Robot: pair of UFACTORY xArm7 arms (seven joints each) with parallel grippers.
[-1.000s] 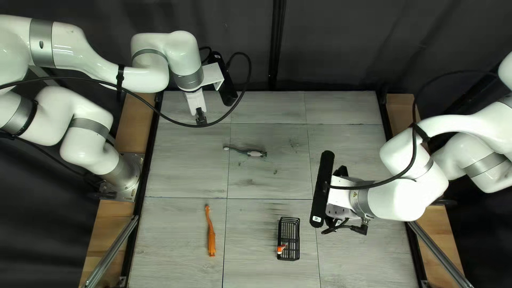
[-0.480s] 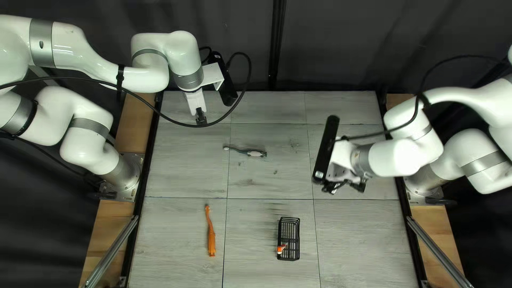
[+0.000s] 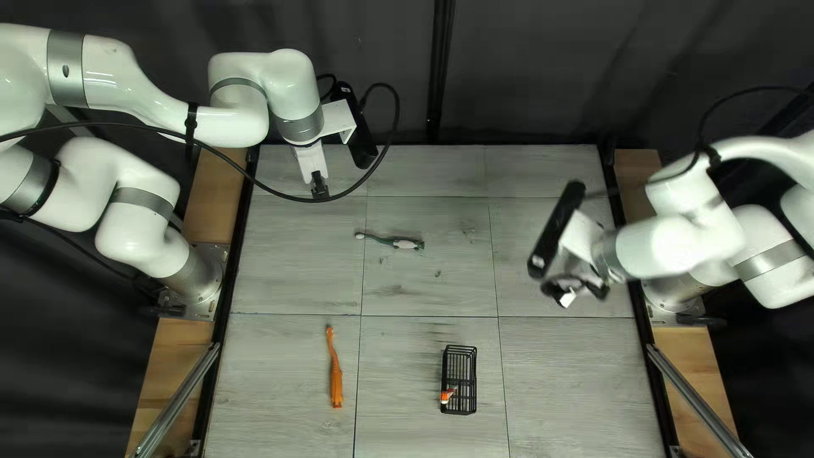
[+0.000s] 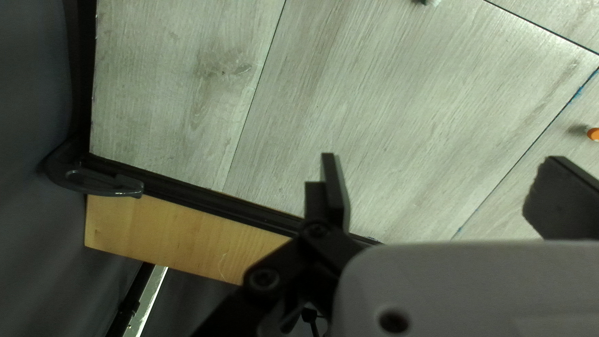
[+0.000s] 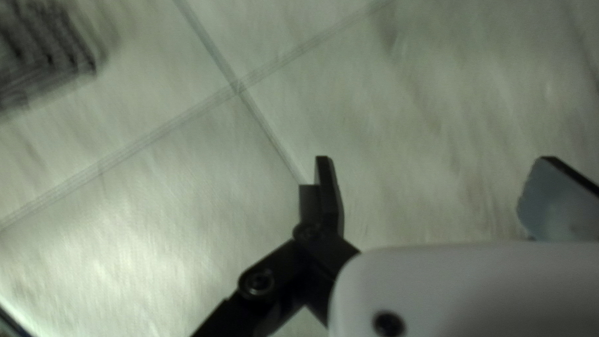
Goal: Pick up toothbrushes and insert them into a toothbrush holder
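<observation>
One orange toothbrush (image 3: pixel 336 373) lies toward the near left corner of my desk (image 3: pixel 568 382), its thin end pointing to the far edge and its thicker end to the near edge. A green-and-white toothbrush (image 3: pixel 404 243) lies crosswise farther back, a little left of the middle between the side edges. The black toothbrush holder (image 3: pixel 459 379) sits toward the near edge, to the right of the orange toothbrush, long sides running near to far. I see a small orange-and-white thing (image 3: pixel 447 395) in its near left part, too small for me to identify

I have my left gripper (image 3: pixel 319 188) near the far left corner, apart from both toothbrushes, with its two fingers wide. Its wrist view catches the orange toothbrush's tip beyond one finger

My right gripper (image 3: pixel 561 290) is over the desk toward the right edge, blurred from above, but its wrist view shows it spread wide too. That view also catches the toothbrush holder, blurred and well apart from the fingers
</observation>
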